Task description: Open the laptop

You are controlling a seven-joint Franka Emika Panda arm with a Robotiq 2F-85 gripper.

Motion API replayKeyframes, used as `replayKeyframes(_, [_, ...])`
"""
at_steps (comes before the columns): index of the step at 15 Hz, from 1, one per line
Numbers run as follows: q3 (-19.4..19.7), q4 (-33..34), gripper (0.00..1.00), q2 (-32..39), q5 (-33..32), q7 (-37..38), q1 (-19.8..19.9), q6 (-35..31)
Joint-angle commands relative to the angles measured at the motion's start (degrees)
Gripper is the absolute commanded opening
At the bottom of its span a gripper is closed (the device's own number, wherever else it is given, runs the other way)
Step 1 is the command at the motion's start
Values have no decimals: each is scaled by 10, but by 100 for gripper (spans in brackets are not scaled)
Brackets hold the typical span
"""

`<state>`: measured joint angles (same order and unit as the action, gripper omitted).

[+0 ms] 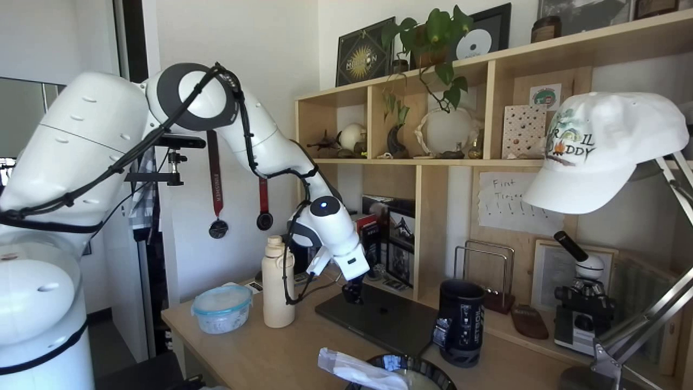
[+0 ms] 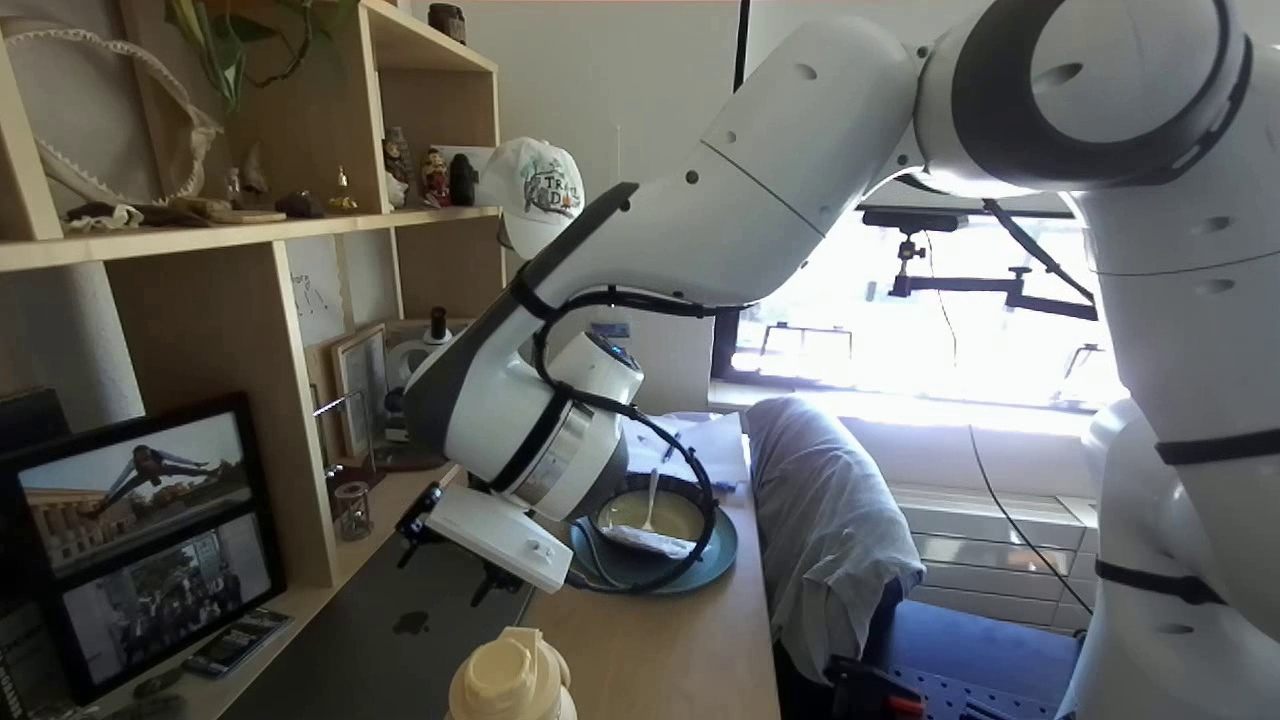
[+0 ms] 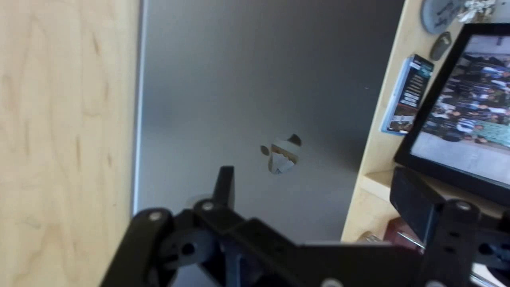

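Laptop (image 3: 247, 99) beneath tilted, spread claw (image 3: 313, 176)

The laptop (image 3: 251, 103) is finished in smooth, matt metal, in which a mirror-glossy logo (image 3: 283, 158) is set. The gripper (image 3: 318, 189) is given a matt finish, and bright metal screw heads (image 3: 207, 206) are seen on it. The arm (image 1: 270, 141) is finished smooth and lightly glossy, with the look of plastic. The surface (image 3: 71, 131) is made of smooth, visibly grained wood; similar wood is used for the shelving (image 1: 433, 227). The bottle (image 1: 275, 287) is finished smooth and matt. The cap (image 1: 612, 146) is made of cloth, and creased cloth is seen in the drape (image 2: 825, 510). The jointed stand (image 1: 643, 309) is formed of bare, shiny metal.
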<state>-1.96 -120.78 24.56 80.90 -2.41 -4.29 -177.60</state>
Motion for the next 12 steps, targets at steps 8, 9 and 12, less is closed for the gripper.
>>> replayKeyframes(8, [11,-32,100,-21,-26,44,-5,8])
replayKeyframes(9, [13,-37,100,-18,-29,51,-5,8])
replayKeyframes(12, [10,-41,100,-7,-23,47,0,11])
